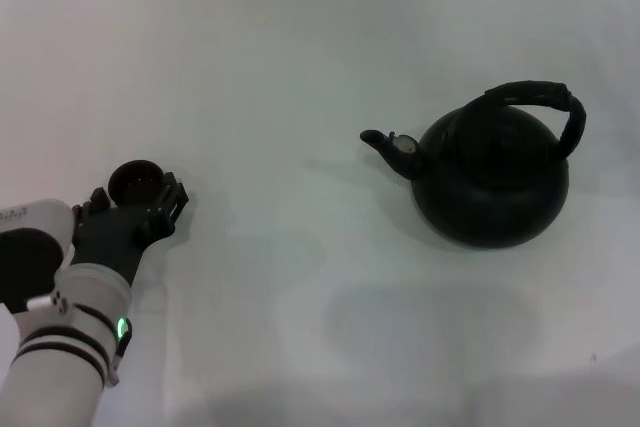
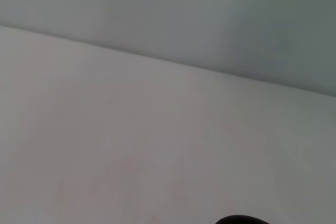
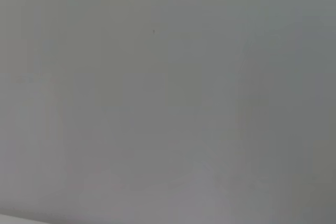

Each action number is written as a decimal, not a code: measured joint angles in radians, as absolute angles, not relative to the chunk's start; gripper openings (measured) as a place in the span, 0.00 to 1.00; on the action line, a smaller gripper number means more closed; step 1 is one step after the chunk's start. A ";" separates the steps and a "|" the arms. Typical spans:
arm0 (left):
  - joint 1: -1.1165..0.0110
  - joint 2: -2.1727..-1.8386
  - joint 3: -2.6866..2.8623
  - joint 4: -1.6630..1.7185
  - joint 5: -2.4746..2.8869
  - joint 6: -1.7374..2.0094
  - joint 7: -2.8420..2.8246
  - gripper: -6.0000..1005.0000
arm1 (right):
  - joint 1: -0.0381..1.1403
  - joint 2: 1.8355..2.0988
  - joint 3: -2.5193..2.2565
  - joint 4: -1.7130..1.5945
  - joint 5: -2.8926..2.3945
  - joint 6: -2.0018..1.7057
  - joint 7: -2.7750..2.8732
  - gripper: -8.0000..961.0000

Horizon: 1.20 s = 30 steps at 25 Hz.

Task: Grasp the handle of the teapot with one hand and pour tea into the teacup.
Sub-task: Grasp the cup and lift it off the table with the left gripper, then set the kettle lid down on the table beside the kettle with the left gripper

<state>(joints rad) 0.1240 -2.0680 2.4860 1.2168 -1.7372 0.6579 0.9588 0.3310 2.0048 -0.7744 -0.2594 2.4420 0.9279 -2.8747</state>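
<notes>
The left hand (image 1: 140, 209) sits with fingers spread around the teacup (image 1: 136, 182), not visibly clamped, while the teapot (image 1: 492, 179) stands well off on the counter (image 1: 300, 67), handle (image 1: 540, 102) ungrasped, awaiting the unseen right hand.

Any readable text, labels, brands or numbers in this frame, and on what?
No text can be read in full.
Left arm's white housing: faint dark marks at the picture's edge, too small and cut off to read.
Teapot, handle, teacup, table: no lettering visible.
Both wrist views: no text.
</notes>
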 joint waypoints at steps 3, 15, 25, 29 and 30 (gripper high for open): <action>0.120 -2.068 2.485 1.218 -1.744 0.658 0.961 0.85 | 0.331 2.005 -0.771 -0.259 2.442 0.928 -2.875 0.84; 0.115 -2.069 2.486 1.231 -1.769 0.658 1.014 0.72 | 0.334 2.003 -0.765 -0.259 2.442 0.921 -2.876 0.84; 0.085 -2.062 2.446 1.309 -1.767 0.535 1.241 0.70 | 0.334 2.005 -0.767 -0.258 2.442 0.920 -2.887 0.84; 0.041 -2.060 2.353 1.299 -1.763 0.310 1.291 0.70 | 0.334 2.005 -0.766 -0.254 2.442 0.920 -2.887 0.84; 0.027 -2.060 2.330 1.294 -1.759 0.255 1.297 0.70 | 0.334 2.005 -0.766 -0.254 2.442 0.920 -2.887 0.84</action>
<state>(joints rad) 0.0270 -2.0597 2.3301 1.2944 -1.7593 0.2553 1.2974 0.3339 2.0050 -0.7656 -0.2537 2.4421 0.9202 -2.8869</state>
